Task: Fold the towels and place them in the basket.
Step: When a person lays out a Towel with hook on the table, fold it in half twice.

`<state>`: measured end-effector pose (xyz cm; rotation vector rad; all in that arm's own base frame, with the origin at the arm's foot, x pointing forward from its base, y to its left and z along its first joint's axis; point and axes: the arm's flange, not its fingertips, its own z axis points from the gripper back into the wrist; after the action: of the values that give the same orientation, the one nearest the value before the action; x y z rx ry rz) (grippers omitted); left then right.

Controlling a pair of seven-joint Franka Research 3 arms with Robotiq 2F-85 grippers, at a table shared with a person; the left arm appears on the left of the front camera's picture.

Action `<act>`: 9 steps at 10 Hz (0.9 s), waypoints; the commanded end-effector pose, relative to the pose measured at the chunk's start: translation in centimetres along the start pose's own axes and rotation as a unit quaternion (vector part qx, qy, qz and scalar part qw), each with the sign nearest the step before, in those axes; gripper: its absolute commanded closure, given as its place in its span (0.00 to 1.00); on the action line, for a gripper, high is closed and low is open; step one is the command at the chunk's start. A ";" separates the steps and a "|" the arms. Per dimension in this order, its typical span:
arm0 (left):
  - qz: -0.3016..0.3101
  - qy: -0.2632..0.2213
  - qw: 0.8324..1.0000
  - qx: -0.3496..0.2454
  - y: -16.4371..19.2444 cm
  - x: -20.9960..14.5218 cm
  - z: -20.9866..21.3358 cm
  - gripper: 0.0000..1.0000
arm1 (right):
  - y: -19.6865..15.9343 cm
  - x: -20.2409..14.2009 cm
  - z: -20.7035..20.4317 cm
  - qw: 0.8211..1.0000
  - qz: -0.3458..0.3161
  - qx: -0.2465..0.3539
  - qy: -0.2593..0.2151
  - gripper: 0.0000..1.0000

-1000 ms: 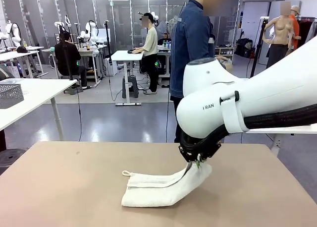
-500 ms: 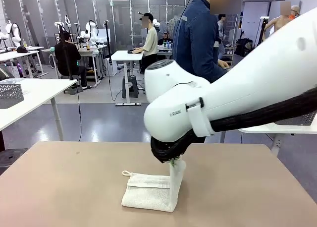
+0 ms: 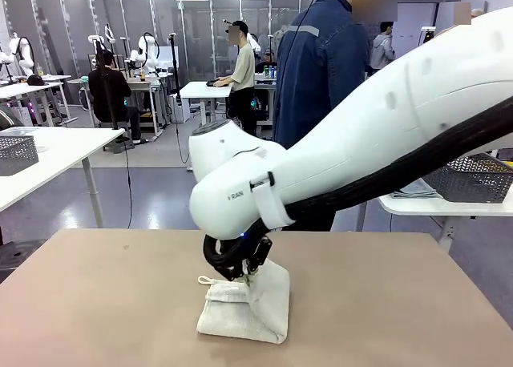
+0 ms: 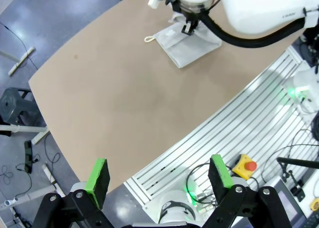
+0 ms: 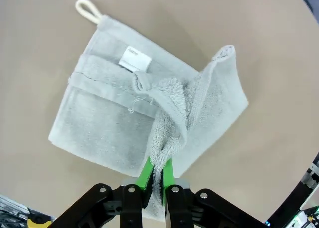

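Tan and matte, the wooden tabletop (image 3: 104, 303) carries one towel: a small pale off-white terry hand towel (image 3: 248, 315) lying a little left of the middle, near the robot's edge. It has one cord loop (image 5: 87, 10) at a corner and one white sewn label (image 5: 134, 58) on the upper layer. The towel lies partly doubled over. One edge is lifted off the flat layers and bunched into a ridge.

Two grippers show. The right gripper (image 5: 155, 174) reaches across to the towel from the picture's right, its white arm bent low over the table. Its jaws are pressed nearly together, and the lifted edge of the towel is pinched between the green pads (image 5: 144, 174). The rest of the cloth rests on the table beneath it.

The left gripper (image 4: 158, 175) hangs high over the table's near edge, well apart from the towel. Its jaws are spread wide, with nothing between them and nothing touched.

Two mesh baskets stand on other tables: one dark charcoal mesh basket (image 3: 473, 177) on a white table at the right, with one folded grey-blue cloth (image 3: 417, 189) just beside it, and one paler grey mesh basket (image 3: 16, 153) on a white table at the left. One person in a dark blue jacket (image 3: 321, 70) stands at the far side.
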<state>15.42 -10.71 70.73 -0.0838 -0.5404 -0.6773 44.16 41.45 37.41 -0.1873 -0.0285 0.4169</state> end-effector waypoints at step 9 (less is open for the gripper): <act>-0.004 -0.003 1.000 0.000 0.0 0.2 0.0 0.00 | 2.0 0.9 -0.1 0.997 -0.043 0.070 0.010 0.00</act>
<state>15.43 -10.71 70.73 -0.0838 -0.5403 -0.6773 45.64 44.80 35.98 -0.1353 0.0134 0.3657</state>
